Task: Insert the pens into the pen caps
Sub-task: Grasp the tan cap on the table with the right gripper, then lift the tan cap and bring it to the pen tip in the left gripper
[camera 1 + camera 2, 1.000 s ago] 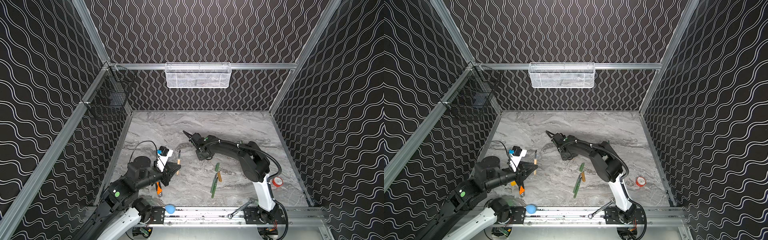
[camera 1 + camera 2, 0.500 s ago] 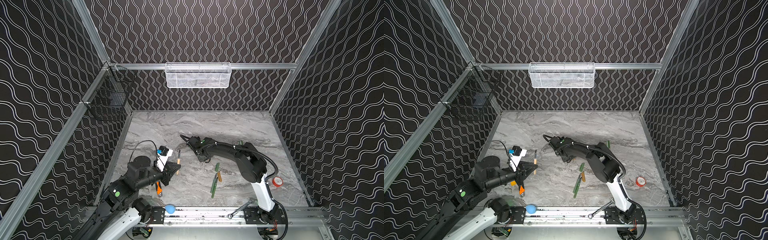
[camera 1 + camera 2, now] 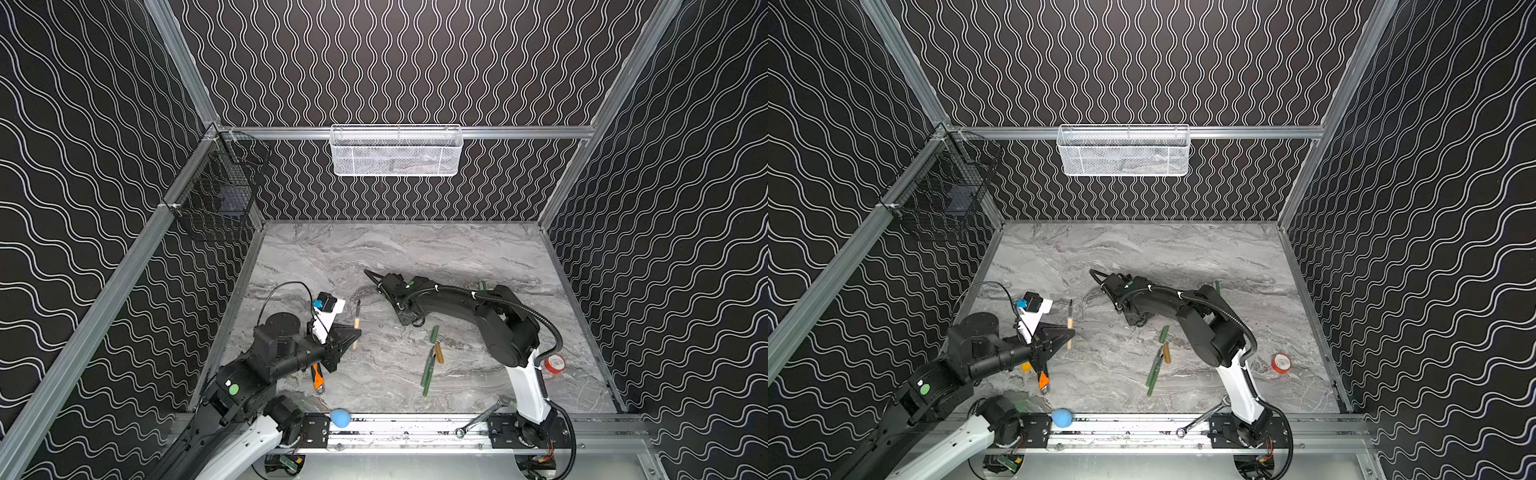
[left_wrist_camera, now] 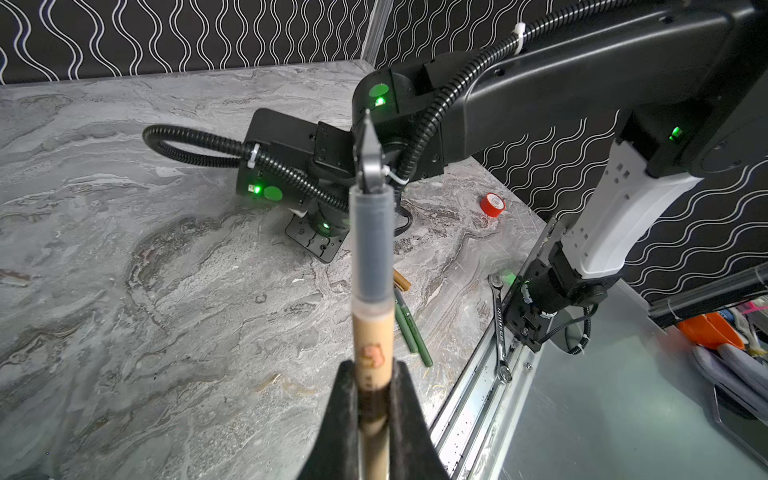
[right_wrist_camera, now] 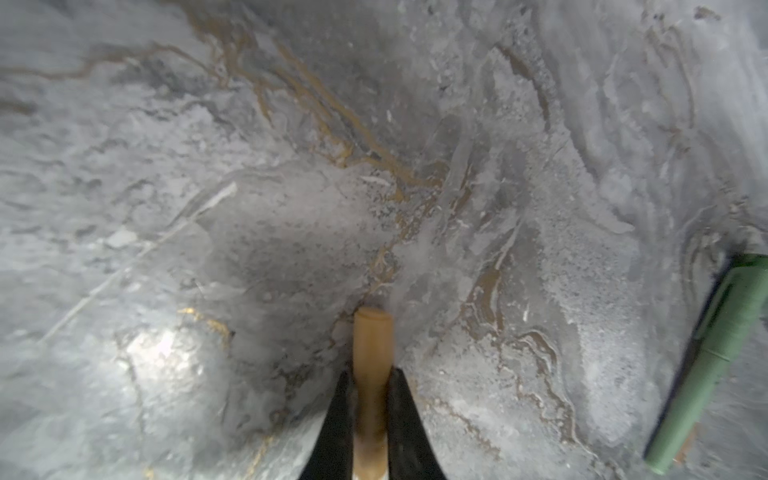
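1. In a top view, the left gripper (image 3: 352, 332), left of centre in the lower half of the frame, pinches a tan pen (image 3: 356, 321) that stands nearly upright, dark tip upward. The right arm (image 3: 457, 296) bends down to the marble table (image 3: 457, 253) near the frame's centre; its fingers are hidden there.
2. In a top view, two green pens (image 3: 1153, 372) lie just right of centre, below that arm. A loose tan cap (image 3: 1166, 354) lies beside them and a green cap (image 3: 1164, 333) just above.
3. Left wrist view: the fingers (image 4: 338, 415) are closed tight on the tan pen's barrel, and its grey section and pointed tip stick out past them. A wrench (image 4: 498, 324) lies by the rail, and a red tape roll (image 4: 492, 204) lies well apart from it.
4. Right wrist view, blurred: the right gripper (image 5: 371, 376) is clamped on a tan pen cap (image 5: 372, 340), whose rounded end pokes out over the marble. I cannot tell whether it touches the surface.
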